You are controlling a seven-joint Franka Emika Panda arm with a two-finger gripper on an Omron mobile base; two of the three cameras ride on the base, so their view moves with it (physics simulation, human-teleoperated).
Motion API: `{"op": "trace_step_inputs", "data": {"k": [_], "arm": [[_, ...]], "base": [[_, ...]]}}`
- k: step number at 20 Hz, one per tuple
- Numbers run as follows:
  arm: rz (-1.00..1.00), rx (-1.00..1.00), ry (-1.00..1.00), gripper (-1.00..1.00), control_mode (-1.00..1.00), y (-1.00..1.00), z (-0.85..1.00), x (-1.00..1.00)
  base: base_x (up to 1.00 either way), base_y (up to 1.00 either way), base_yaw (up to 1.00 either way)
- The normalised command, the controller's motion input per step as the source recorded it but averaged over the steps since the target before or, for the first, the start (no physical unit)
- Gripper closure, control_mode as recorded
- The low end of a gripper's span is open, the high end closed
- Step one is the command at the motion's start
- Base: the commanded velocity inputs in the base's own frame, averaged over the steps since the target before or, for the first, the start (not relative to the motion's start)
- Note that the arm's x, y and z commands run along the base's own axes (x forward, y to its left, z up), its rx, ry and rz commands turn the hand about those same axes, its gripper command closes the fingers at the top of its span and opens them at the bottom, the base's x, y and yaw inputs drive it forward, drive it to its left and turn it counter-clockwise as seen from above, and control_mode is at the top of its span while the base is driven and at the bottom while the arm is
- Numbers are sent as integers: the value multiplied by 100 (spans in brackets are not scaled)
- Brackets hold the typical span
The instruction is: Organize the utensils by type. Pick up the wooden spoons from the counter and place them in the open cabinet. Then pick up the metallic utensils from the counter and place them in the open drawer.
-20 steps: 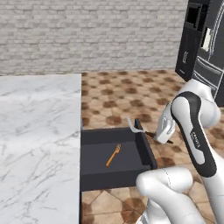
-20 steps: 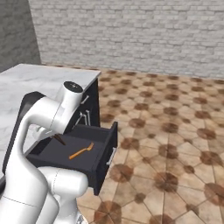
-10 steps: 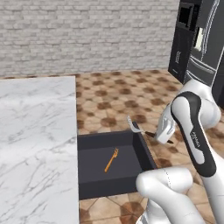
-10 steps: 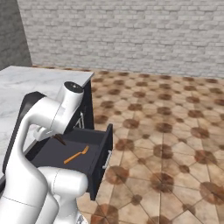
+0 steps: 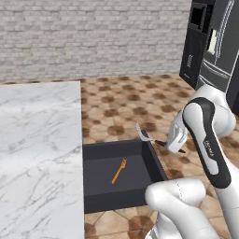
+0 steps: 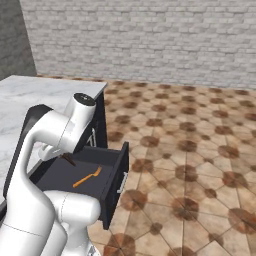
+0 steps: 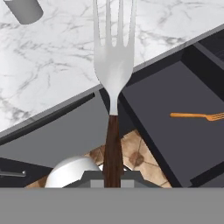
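Two forks are seen; from the left base view, the marble counter (image 5: pixel 37 149) fills the left side, and just beside its edge the open drawer (image 5: pixel 154 161) stands pulled out over the tiled floor (image 5: pixel 121 102); the orange fork (image 5: pixel 118 171) lies flat on the drawer's dark bottom, near the middle; to the right, past the drawer's far side wall, the silver fork (image 5: pixel 145 136) is held in the air by its dark handle, prongs up and tilted toward the counter; the gripper (image 5: pixel 173 145) is pinched on that handle, fingers pressed against it. From the hand view, the silver fork (image 7: pixel 113 65) is seen rising straight up from the gripper, its head set against the counter (image 7: pixel 57 57), the dark brown handle clamped at the bottom; the orange fork (image 7: pixel 197 116) lies in the drawer (image 7: pixel 175 127) to the right.
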Motion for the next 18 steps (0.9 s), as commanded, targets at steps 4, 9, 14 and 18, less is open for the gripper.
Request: {"op": "trace_step_inputs", "data": {"k": [4,9,14,18], "arm": [[0,0,0,100,100,0,0,0],[0,0,0,100,100,0,0,0],[0,0,0,100,100,0,0,0],[-1,0,0,100,-100,0,-1,4]], "base": [[3,1,0],[0,0,0],[0,0,0],[0,0,0]]}}
